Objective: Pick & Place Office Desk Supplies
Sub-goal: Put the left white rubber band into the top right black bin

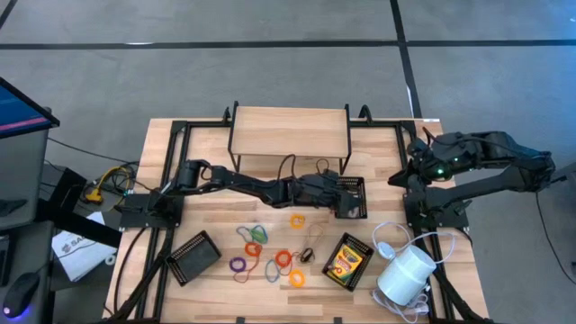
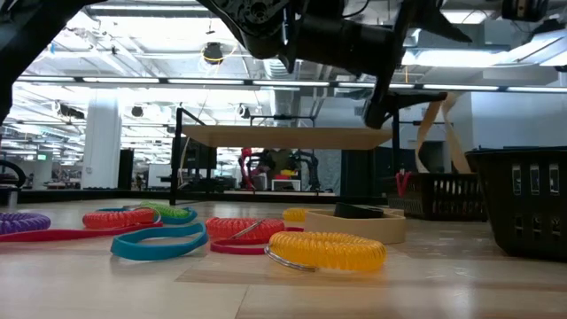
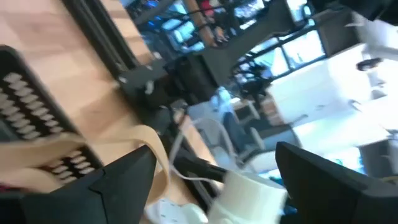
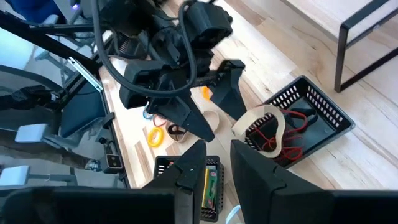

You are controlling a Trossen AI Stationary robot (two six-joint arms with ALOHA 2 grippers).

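The left gripper (image 4: 217, 112) hangs over the mesh tray (image 1: 351, 198) at 3 o'clock of table centre, jaws fully spread and empty; a tan loop (image 4: 261, 124) drapes the tray rim. Several coloured loops (image 1: 270, 256) lie unsorted at 6 o'clock, and a crayon box sits in a mesh tray at 4 o'clock. The right gripper (image 4: 214, 165), parked at the table's right edge, stands slightly parted, holding nothing.

Front strip: scattered coloured elastic loops (image 1: 270, 252), black mesh tray (image 1: 195, 256).
Right: white cylinder (image 1: 405, 273), yellow-and-green crayon box (image 1: 347, 260).
Back: wooden shelf (image 1: 290, 131).
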